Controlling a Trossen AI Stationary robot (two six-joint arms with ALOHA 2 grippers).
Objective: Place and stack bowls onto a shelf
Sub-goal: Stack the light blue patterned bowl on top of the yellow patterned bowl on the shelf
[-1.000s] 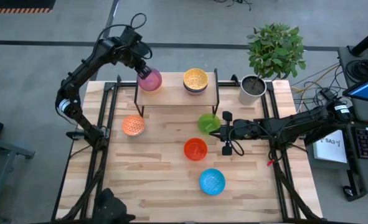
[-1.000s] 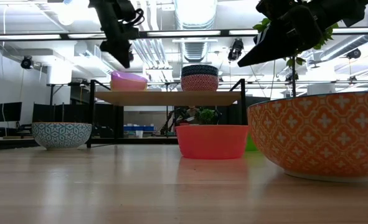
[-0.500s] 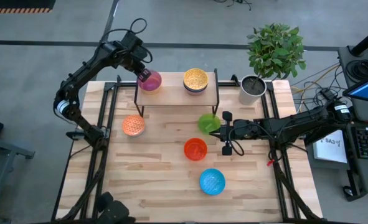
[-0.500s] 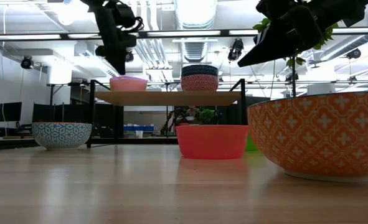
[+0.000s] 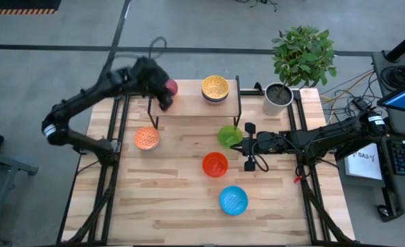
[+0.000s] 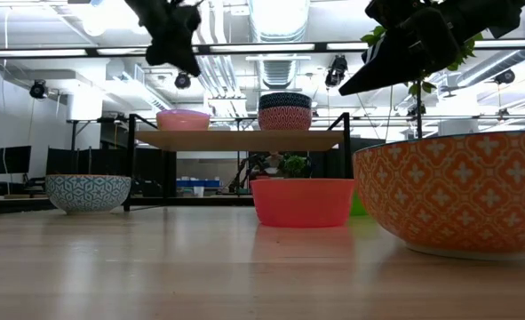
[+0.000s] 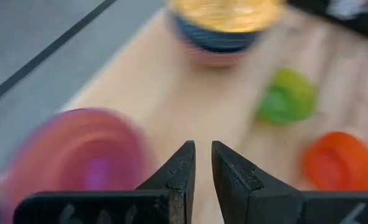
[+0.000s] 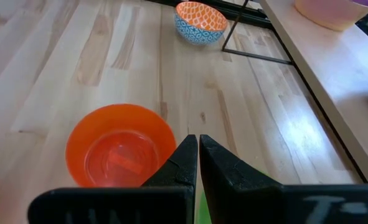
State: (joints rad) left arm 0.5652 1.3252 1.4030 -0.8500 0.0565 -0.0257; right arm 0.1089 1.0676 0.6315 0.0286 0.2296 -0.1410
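The purple bowl [image 6: 183, 119] sits on the shelf [image 6: 240, 140], left of a stacked pair. The left gripper [image 7: 202, 163], jaws nearly together and empty, hangs above it. Next, approach the orange-patterned bowl [image 5: 146, 138] cleanly. The right gripper [image 8: 198, 155], jaws together, waits beside the green bowl [image 5: 229, 135].

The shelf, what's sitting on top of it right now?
On the shelf sit a purple bowl and a bowl stack topped by the speckled yellow bowl. From above, the left end effector partly covers the purple bowl.
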